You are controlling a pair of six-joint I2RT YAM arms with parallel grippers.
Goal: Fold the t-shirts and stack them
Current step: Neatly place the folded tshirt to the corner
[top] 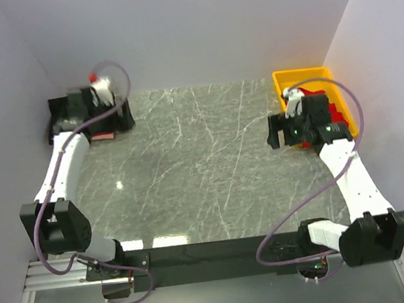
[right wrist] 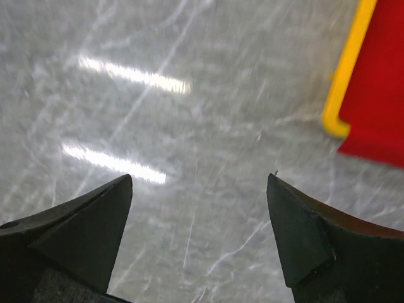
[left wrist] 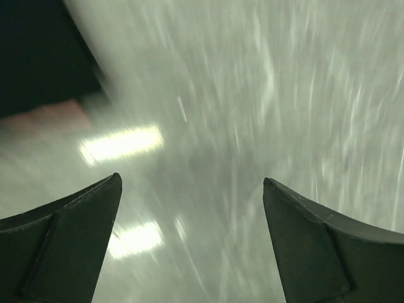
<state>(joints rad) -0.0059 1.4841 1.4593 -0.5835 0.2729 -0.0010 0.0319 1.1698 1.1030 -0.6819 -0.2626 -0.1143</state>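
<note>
Wide-open, empty: left gripper [left wrist: 192, 189] near black cloth t-shirt [left wrist: 38, 57], ten o'clock; right gripper [right wrist: 199, 189] near red cloth t-shirt [right wrist: 379, 95] (two o'clock).

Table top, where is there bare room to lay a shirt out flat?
The whole middle of the table is bare, from the black t-shirt at the far left corner across to the yellow tray at the far right. Crowded: those two corners, and beside the tray, where the right gripper hangs open.
</note>
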